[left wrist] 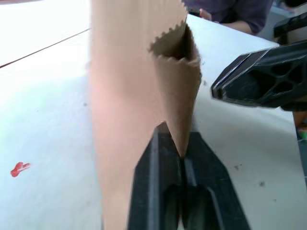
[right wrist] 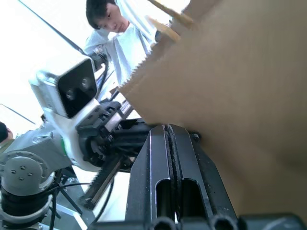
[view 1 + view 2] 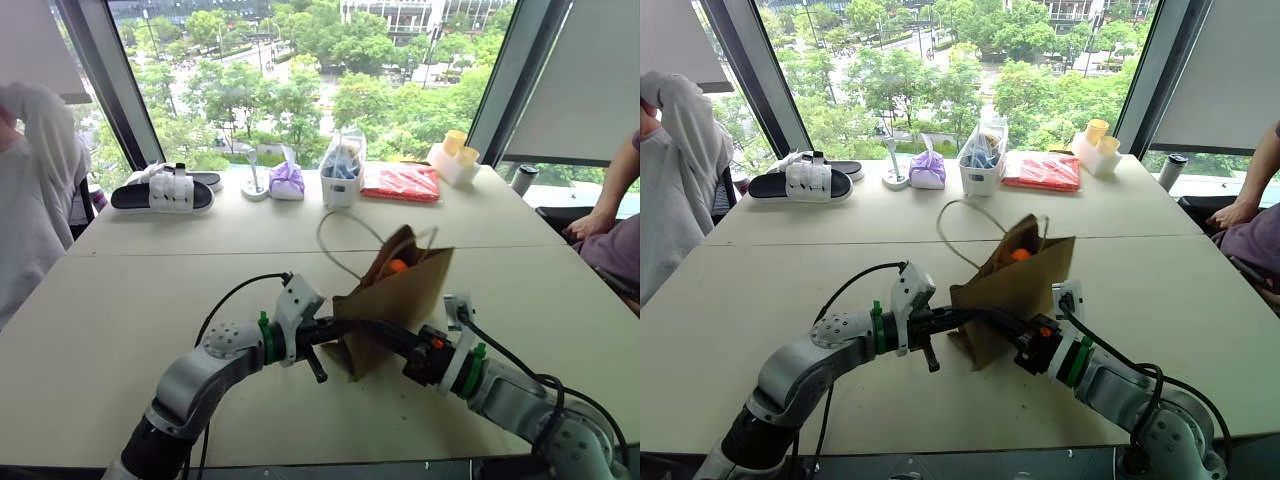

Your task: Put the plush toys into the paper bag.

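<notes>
Showing now: one brown paper bag (image 3: 400, 300), one orange plush toy (image 3: 398, 267) inside it, two sandals (image 3: 163, 192), one purple pouch (image 3: 287, 181), one red packet (image 3: 401, 183), two yellow cups (image 3: 460, 148).

Pale beige surface (image 3: 150, 300) with a seam across it, daylit by big dark-framed windows (image 3: 300, 70) showing green trees, grey blinds (image 3: 590, 80) at right, clutter along the far edge: black-white slippers (image 3: 165, 190), purple pouch (image 3: 287, 181), red packet (image 3: 401, 183), people seated either side.

orange plush toy (image 3: 398, 266) mostly hidden, perhaps bagged
</notes>
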